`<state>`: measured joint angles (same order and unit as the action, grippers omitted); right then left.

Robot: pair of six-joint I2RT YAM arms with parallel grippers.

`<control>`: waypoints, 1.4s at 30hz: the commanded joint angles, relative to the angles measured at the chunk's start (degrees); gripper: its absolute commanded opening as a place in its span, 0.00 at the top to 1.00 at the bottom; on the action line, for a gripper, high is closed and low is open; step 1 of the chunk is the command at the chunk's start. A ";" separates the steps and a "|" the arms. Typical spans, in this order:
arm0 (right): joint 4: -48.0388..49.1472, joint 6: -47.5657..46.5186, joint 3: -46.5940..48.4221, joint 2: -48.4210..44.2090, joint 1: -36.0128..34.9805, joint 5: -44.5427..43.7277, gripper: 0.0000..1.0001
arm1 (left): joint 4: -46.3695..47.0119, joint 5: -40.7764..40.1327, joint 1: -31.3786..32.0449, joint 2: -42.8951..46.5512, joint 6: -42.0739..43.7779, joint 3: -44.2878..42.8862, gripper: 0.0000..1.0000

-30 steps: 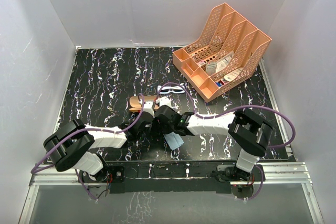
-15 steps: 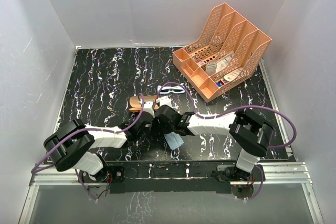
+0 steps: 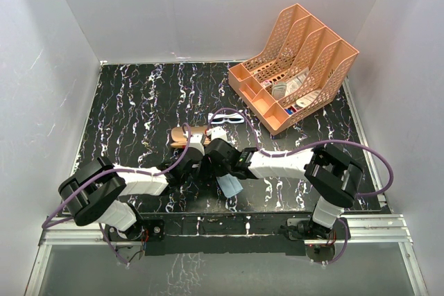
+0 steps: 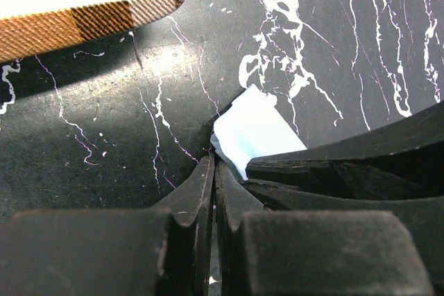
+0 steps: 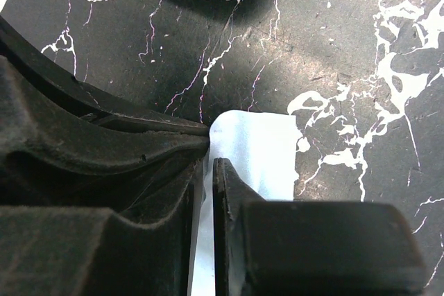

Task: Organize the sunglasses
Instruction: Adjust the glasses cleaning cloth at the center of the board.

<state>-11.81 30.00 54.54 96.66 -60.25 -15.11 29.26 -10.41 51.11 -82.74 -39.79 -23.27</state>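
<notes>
**Two claws crowd one corner of the cloth**

The right claw is closed on the light blue cloth, and a strip of fabric shows in the slit between its jaws. The left claw is shut tight with its tips at the same corner. Whether it has pinched any fabric cannot be told.

The sunglasses lie untouched on the tabletop, farther away than both claws. They sit just right of the plaid case and left of the orange organizer.

The main risk is the crowding, since any sideways move could knock one claw against the other. If both hold the cloth and pull apart, it may slip from the weaker pinch or bunch up. A lifted cloth could also drag against the case, which lies near.
</notes>
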 commanded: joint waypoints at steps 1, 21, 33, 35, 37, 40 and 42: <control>1.71 -0.07 0.43 -2.82 0.31 -1.41 0.89 | -1.91 0.34 -0.14 -0.67 0.02 -0.82 1.00; 1.82 -0.47 0.39 -2.89 0.35 -0.98 1.00 | -4.38 -0.13 -0.14 1.26 0.42 -1.23 1.00; 2.26 -0.47 -0.06 -3.12 0.40 -0.65 1.00 | -13.89 -3.31 -0.10 11.22 1.70 -1.58 1.00; 2.40 -0.47 -0.09 -2.87 0.40 -0.62 1.00 | -13.67 -3.34 -0.19 10.87 1.64 -1.60 1.00; 2.45 -0.39 -0.09 -2.45 0.42 -0.69 1.00 | -13.15 -2.98 -0.16 10.04 1.60 -1.61 1.00; 2.67 -0.31 -0.35 -2.07 0.41 -1.06 0.99 | -11.30 -2.28 -0.14 9.26 0.99 -0.86 1.00; 2.97 -0.21 -0.58 -1.94 0.42 -1.14 0.98 | -9.63 -1.72 -0.22 8.69 0.63 -0.29 1.00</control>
<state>-11.77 29.93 54.50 95.59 -60.20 -15.09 17.67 -12.67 51.11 -73.43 -38.76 -23.66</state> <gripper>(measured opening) 0.012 0.007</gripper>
